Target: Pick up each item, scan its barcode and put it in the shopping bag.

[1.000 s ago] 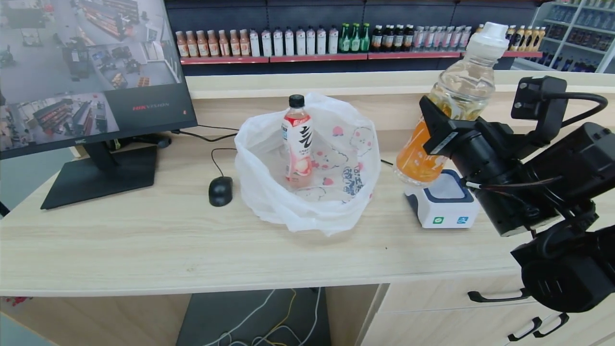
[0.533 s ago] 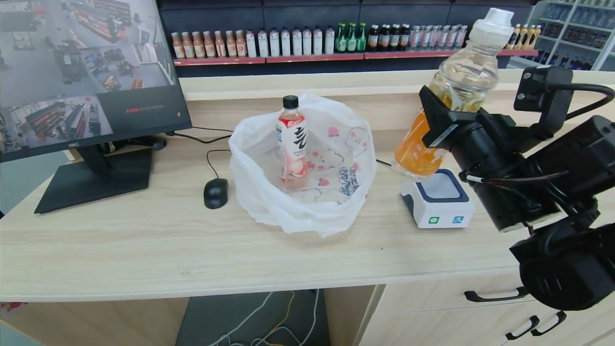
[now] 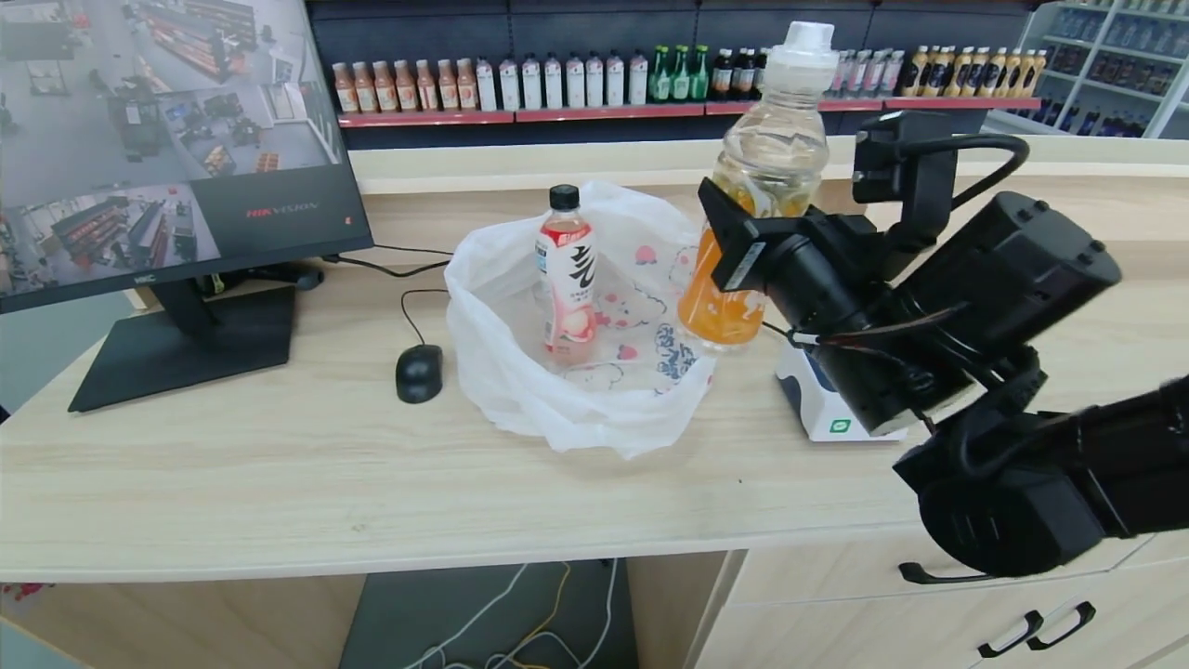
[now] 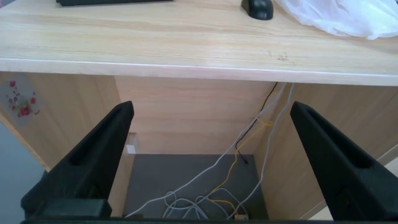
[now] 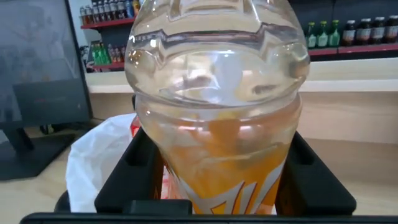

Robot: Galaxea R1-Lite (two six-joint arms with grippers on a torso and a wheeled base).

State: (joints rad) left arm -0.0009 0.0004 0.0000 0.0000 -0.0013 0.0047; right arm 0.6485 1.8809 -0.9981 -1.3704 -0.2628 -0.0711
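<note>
My right gripper (image 3: 734,246) is shut on an orange drink bottle (image 3: 757,195) with a white cap, held upright above the right rim of the white shopping bag (image 3: 520,372). In the right wrist view the bottle (image 5: 217,124) sits between both black fingers (image 5: 134,168). A pink drink bottle (image 3: 567,274) with a black cap stands upright inside the bag. The white barcode scanner (image 3: 817,409) sits on the counter behind my right arm, mostly hidden. My left gripper (image 4: 211,162) hangs open in front of the counter's front edge, nothing between its fingers.
A monitor (image 3: 167,139) on a black stand occupies the counter's left, with a black mouse (image 3: 418,372) and its cable beside the bag. A raised ledge (image 3: 557,163) runs behind the counter. Cables (image 4: 249,180) hang beneath the counter. Drawer handles (image 3: 1050,627) are at the lower right.
My right arm carried the orange bottle leftward from above the scanner to the bag's right rim. The head camera shifted slightly a second ago.
</note>
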